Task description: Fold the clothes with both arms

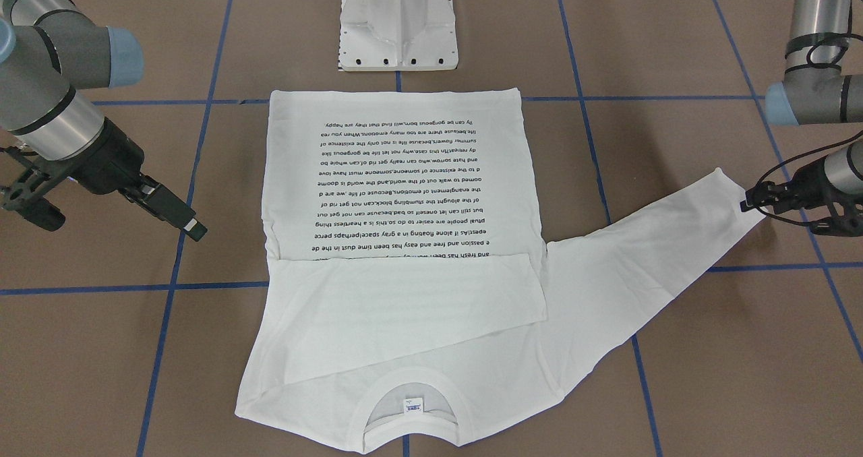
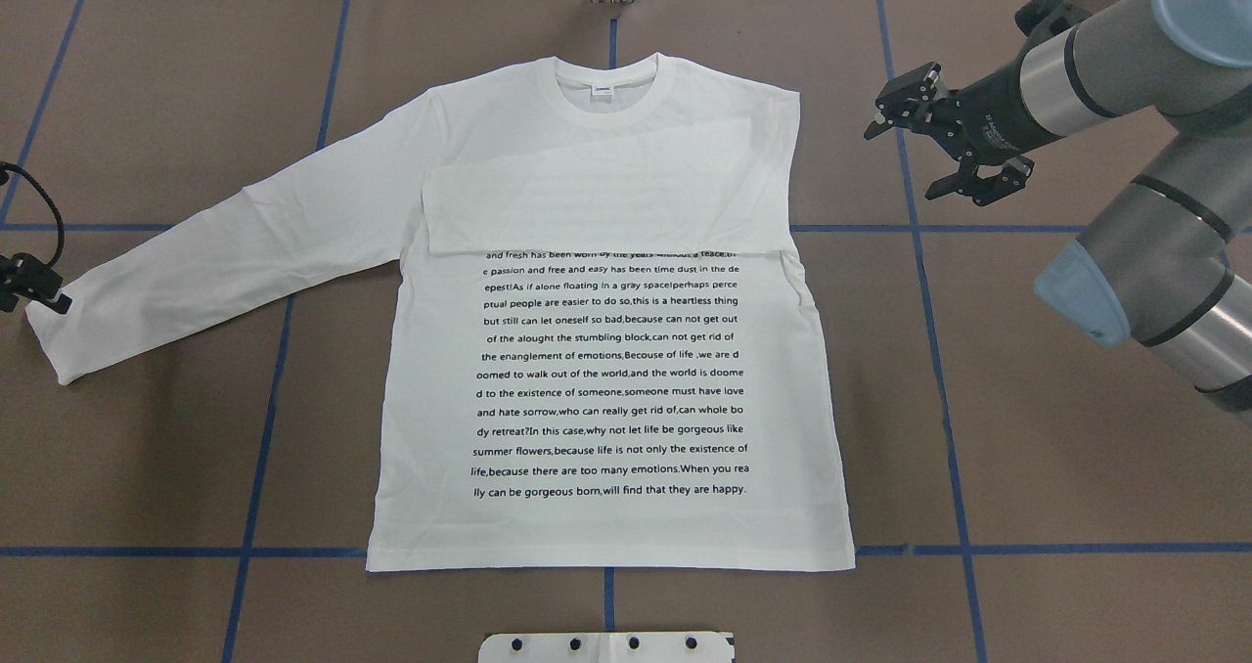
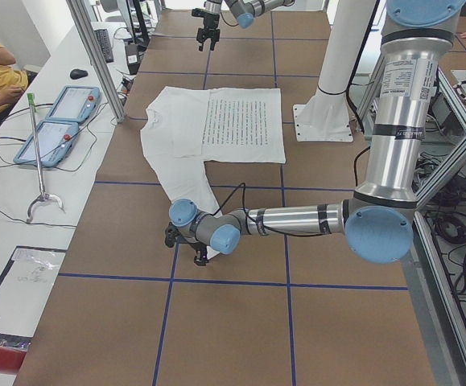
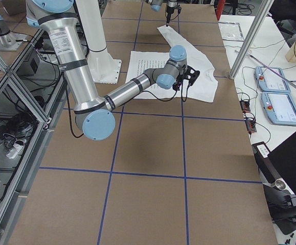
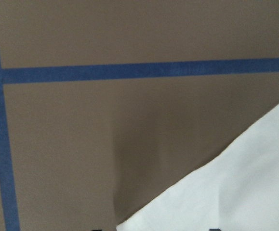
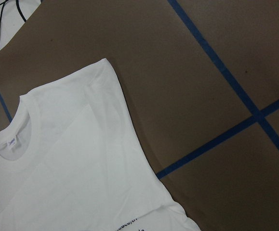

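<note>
- We see the T-shirt (image 2: 606, 531) lying flat in the middle of the desk (image 2: 1027, 399), print side up. Its collar (image 1: 412, 376) is on the side away from the robot, and its hem lies just short of the white pedestal (image 1: 398, 25).
- The folded sleeve (image 2: 606, 194), on the robot's right, lies across the chest. It hides the top of the black text (image 2: 611, 375) and cuts 1 line in half.
- The outstretched sleeve (image 2: 225, 262) runs slantwise to the robot's left, flat on the desk.
- The neck label (image 1: 412, 406) is too small for us to read.
- The left arm (image 3: 297, 219) reaches low to that sleeve's cuff (image 2: 49, 335), and the overhead view cuts it off at the edge.
- In its wrist view only 2 dark tips show at the bottom, well apart, with white cloth between them. We read its jaws as spread, gripping nothing.
- The right arm (image 2: 1076, 86) hangs over bare desk beside the folded shoulder, apart from the cloth, its jaws wide and empty.
- Blue tape lines (image 2: 147, 552) cross the brown desk.
</note>
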`<control>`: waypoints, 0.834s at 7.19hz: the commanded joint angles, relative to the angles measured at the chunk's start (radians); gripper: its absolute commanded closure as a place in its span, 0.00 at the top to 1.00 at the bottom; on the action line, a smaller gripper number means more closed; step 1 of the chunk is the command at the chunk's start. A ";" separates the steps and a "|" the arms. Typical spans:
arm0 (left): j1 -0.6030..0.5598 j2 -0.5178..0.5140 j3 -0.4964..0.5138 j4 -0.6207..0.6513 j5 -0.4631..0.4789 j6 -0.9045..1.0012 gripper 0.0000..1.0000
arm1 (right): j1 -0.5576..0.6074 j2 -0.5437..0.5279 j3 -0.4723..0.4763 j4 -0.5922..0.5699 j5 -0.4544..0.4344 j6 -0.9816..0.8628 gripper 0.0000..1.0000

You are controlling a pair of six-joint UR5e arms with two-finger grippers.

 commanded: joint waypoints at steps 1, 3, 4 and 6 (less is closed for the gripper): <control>0.008 0.003 0.014 -0.028 0.003 0.001 0.55 | -0.001 0.000 0.000 -0.003 0.001 0.000 1.00; 0.008 0.006 0.005 -0.028 0.003 0.007 0.00 | -0.002 0.000 0.001 -0.003 -0.006 0.000 1.00; 0.007 0.006 -0.015 -0.025 -0.002 0.007 0.00 | -0.004 -0.002 0.001 -0.003 -0.008 0.000 1.00; 0.004 0.027 -0.153 -0.008 -0.031 0.002 0.00 | -0.004 -0.004 0.002 -0.003 -0.008 0.000 1.00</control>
